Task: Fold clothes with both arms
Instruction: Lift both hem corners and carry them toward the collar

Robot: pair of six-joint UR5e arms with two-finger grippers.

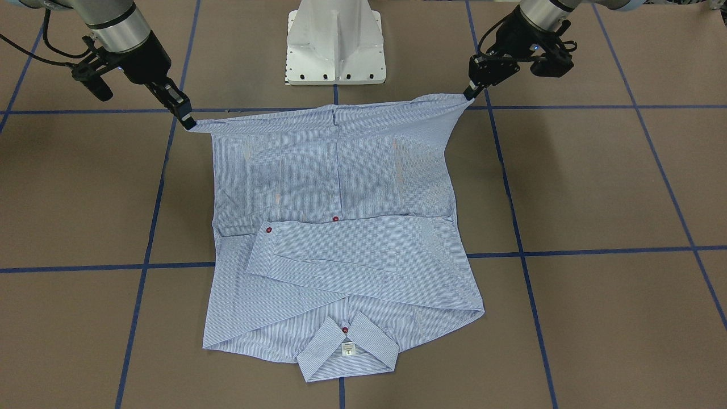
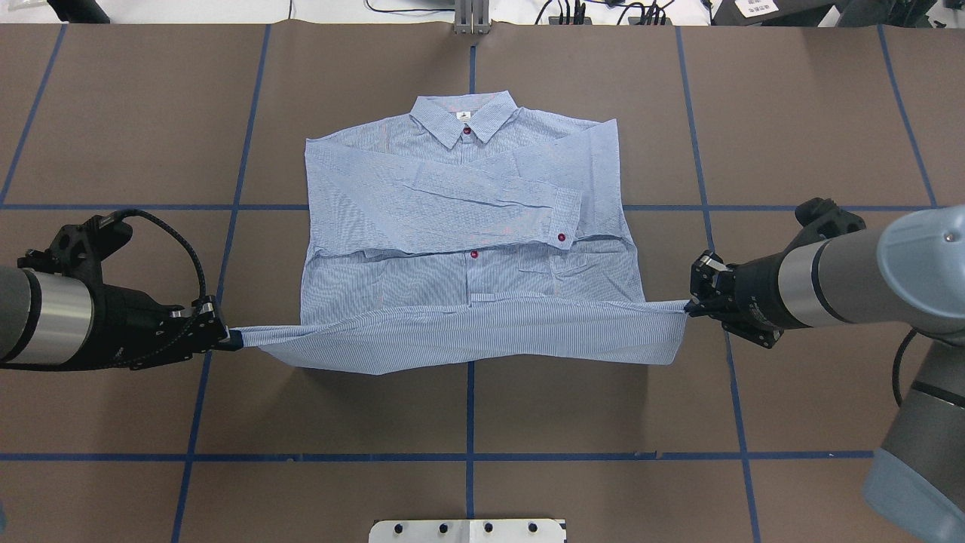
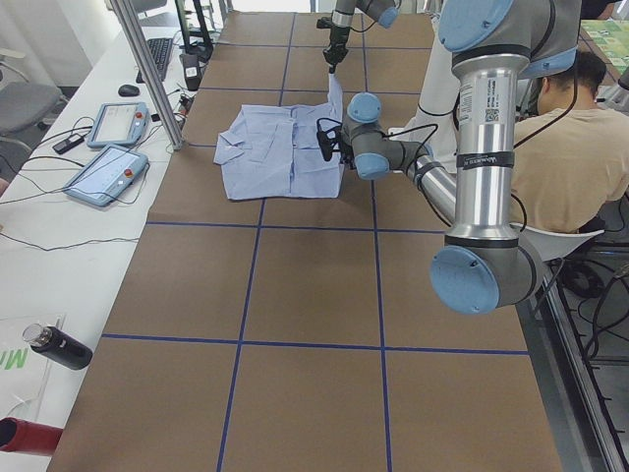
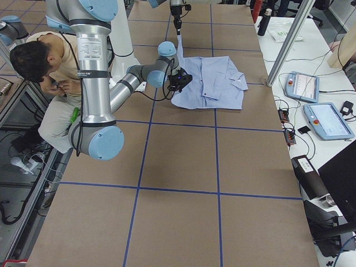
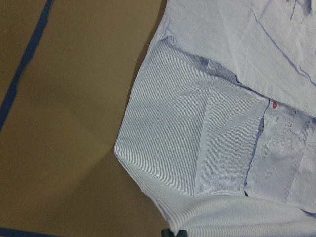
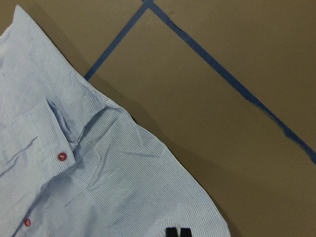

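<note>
The left fingers (image 2: 226,337) and right fingers (image 2: 695,305) each clench a bottom corner of the striped shirt (image 2: 467,226); the pinched cloth hides their tips. The hem hangs lifted and taut between them. Beyond the hem, the shirt's body, crossed sleeves and collar lie flat on the brown table (image 2: 603,415).

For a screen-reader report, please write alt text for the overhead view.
The left end effector and right end effector each grip a bottom corner of a striped shirt, holding its hem taut between them. It lies front up on a brown table, a sleeve folded across the chest.
</note>
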